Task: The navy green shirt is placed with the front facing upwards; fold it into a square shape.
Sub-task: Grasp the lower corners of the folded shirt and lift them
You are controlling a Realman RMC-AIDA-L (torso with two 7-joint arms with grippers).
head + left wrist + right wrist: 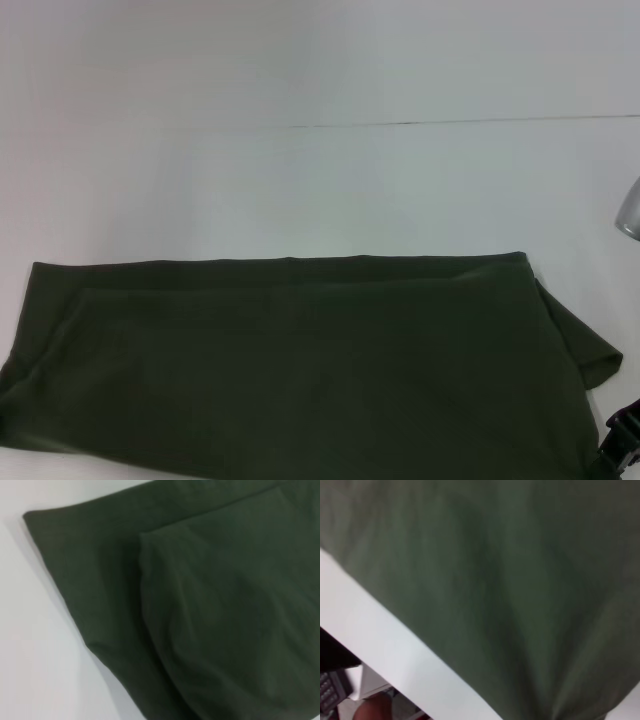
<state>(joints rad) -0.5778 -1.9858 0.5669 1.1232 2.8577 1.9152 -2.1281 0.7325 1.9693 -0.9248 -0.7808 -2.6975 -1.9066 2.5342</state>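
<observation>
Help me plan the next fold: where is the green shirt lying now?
In the head view, the green shirt lies folded into a wide band across the near edge of the white table, one sleeve sticking out on the robot's right.

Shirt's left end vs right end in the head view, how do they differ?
On the navy green shirt, the left end runs as a fairly straight slanted edge, while the right end has a flap poking outward. A layered fold edge shows near the left end; the right end looks bunched. Both lie flat on the white table, plain green, no print showing.
</observation>
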